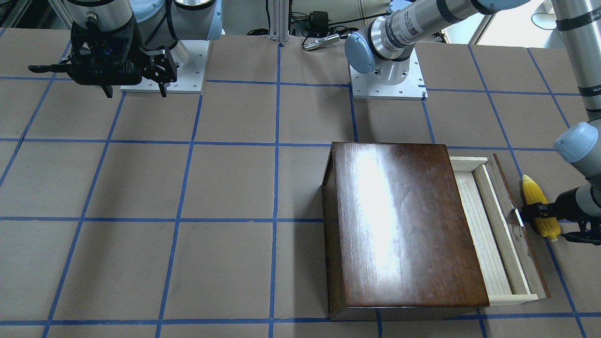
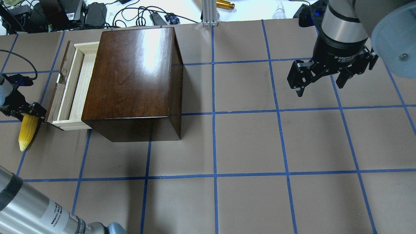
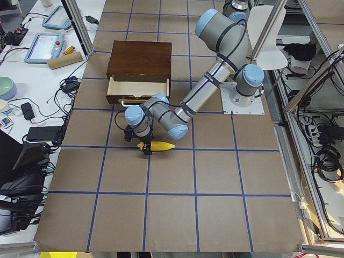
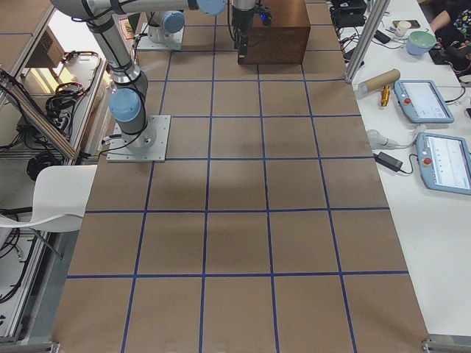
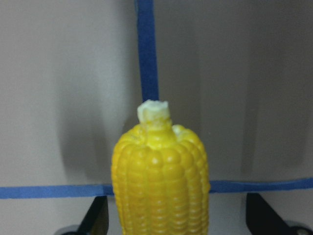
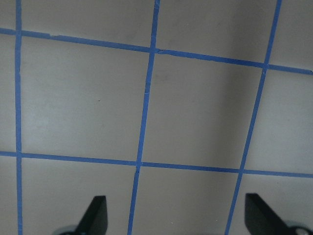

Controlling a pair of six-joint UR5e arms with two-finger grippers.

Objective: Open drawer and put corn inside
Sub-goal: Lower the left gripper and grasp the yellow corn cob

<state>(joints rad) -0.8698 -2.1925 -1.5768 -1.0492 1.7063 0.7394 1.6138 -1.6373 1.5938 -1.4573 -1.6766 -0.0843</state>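
Note:
The yellow corn (image 2: pixel 26 131) lies on the table just left of the drawer; it also shows in the front view (image 1: pixel 540 206), side view (image 3: pixel 158 146) and left wrist view (image 5: pixel 161 181). My left gripper (image 2: pixel 28 112) is open and straddles the corn's thick stub end; its fingers (image 5: pixel 95 218) stand apart from the cob on both sides. The pale wood drawer (image 2: pixel 73 87) with its dark front panel is pulled partly out of the dark-brown box (image 2: pixel 133 74). My right gripper (image 2: pixel 320 86) is open and empty, high over the table's right side.
Brown table surface (image 2: pixel 247 146) with a blue tape grid. Cables and power bricks (image 2: pixel 81 13) lie past the far edge behind the box. The arm bases (image 1: pixel 387 80) stand on white plates. The left arm's forearm (image 2: pixel 29 208) crosses the near left corner.

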